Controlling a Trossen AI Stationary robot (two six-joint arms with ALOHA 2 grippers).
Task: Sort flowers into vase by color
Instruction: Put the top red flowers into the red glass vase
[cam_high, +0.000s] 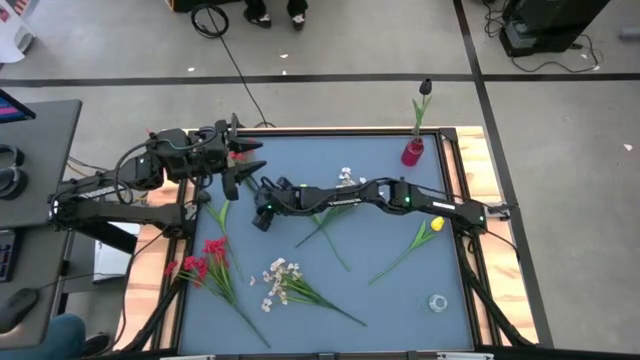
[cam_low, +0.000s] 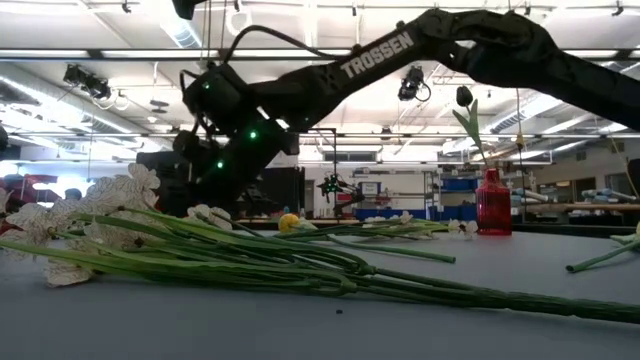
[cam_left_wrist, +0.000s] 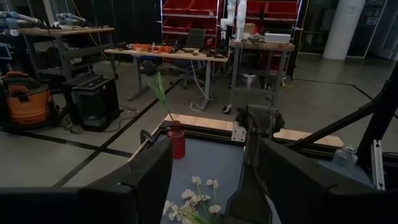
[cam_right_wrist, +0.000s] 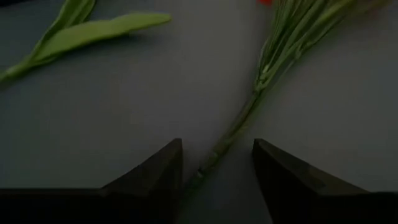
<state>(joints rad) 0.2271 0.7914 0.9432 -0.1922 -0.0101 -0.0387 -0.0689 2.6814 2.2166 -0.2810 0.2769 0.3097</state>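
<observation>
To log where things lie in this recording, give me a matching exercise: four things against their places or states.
Things:
1. red vase
2. yellow tulip
3. red flowers
4. green stem

Places or states:
A. between the open fingers of the right pincer
B. lying by the left edge of the table
C. standing upright, holding a dark tulip
D. lying on the table's right half

Pairs: 1-C, 2-D, 3-B, 4-A.

The left pincer hovers open over the table's left side.
</observation>
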